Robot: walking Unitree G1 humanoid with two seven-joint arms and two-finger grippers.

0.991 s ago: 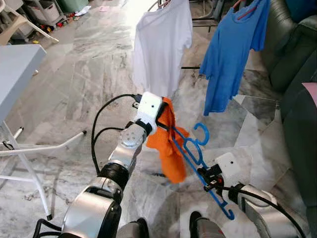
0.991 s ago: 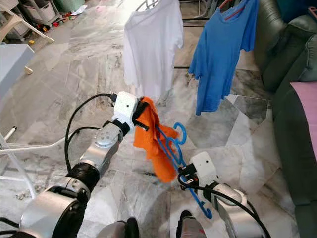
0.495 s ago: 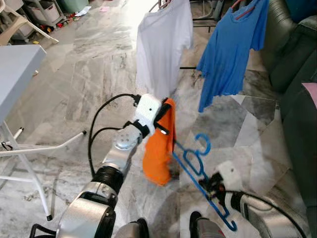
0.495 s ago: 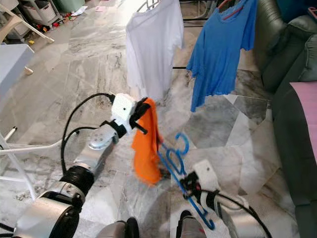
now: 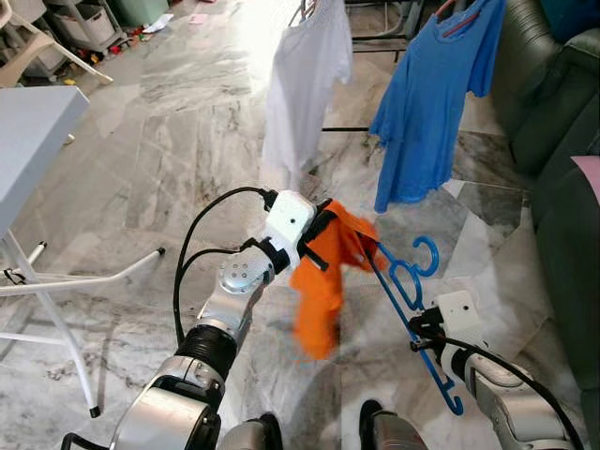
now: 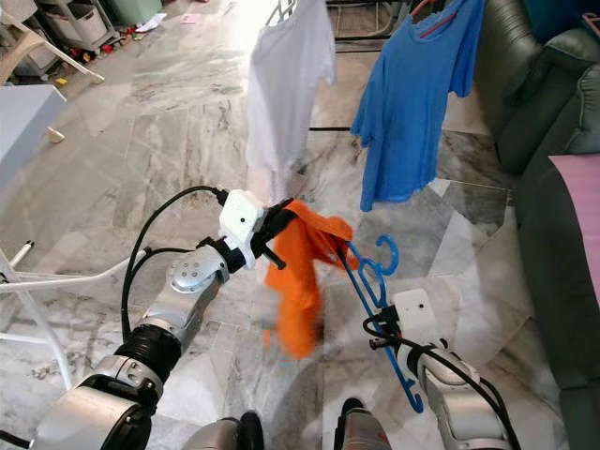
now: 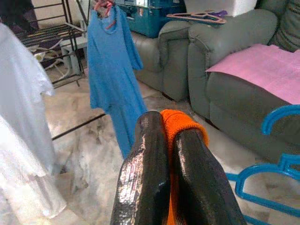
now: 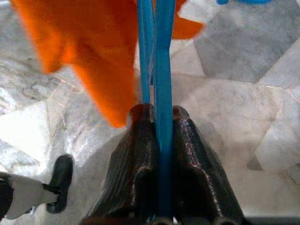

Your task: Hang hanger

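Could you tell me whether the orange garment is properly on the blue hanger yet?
Not yet: orange garment dangles bunched from left gripper.

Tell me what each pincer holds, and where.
Left pincer: orange cloth garment, pinched at its upper edge. Right pincer: blue plastic hanger, by its lower bar.

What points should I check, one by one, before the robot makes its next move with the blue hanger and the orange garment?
1. Right gripper holds the blue hanger: ok, jaws closed on its bar.
2. Left gripper holds the orange garment: ok, cloth pinched between the jaws.
3. Garment sits properly on the hanger: not ok, it hangs bunched from the left gripper, with one hanger end at the cloth.
4. Hanger hook is free: ok, it points up with nothing caught on it.
5. Free place on the drying rack beside the blue T-shirt and white T-shirt: cannot tell.
6. Garment stays off the floor: cannot tell, its lower end is blurred.
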